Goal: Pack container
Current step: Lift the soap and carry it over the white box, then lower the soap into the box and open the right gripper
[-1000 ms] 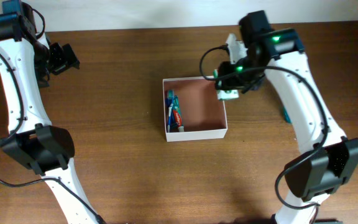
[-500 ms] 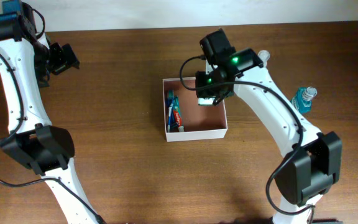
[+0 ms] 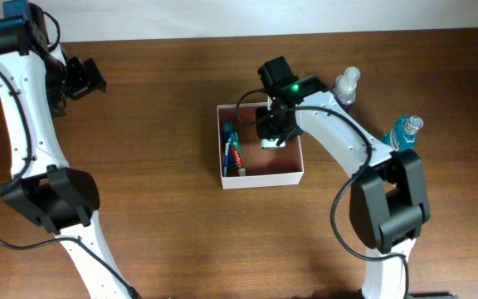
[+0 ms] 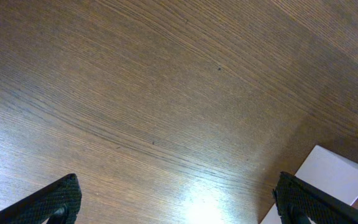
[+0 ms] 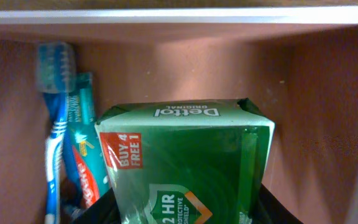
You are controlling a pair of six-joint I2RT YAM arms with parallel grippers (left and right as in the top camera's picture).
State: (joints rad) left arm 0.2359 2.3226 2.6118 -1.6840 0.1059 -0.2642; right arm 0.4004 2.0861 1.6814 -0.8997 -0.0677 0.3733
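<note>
The container (image 3: 292, 175) is a square shallow box with white walls and a reddish-brown inside, at the table's middle. A blue toothbrush and a toothpaste tube (image 3: 233, 152) lie along its left wall; both show in the right wrist view (image 5: 79, 155). My right gripper (image 3: 273, 133) is over the container's inside, shut on a green Dettol soap pack (image 5: 185, 165). The pack hangs above the container floor (image 5: 303, 93). My left gripper (image 3: 84, 77) is open and empty at the far left, over bare wood (image 4: 166, 112).
A clear spray bottle (image 3: 347, 85) and a blue bottle (image 3: 405, 133) stand right of the container. A white corner of the container (image 4: 334, 177) shows in the left wrist view.
My right gripper has carried the soap pack leftward from the container's right edge to over its inside. The bottles on the right have come into view. The left arm has not moved.
</note>
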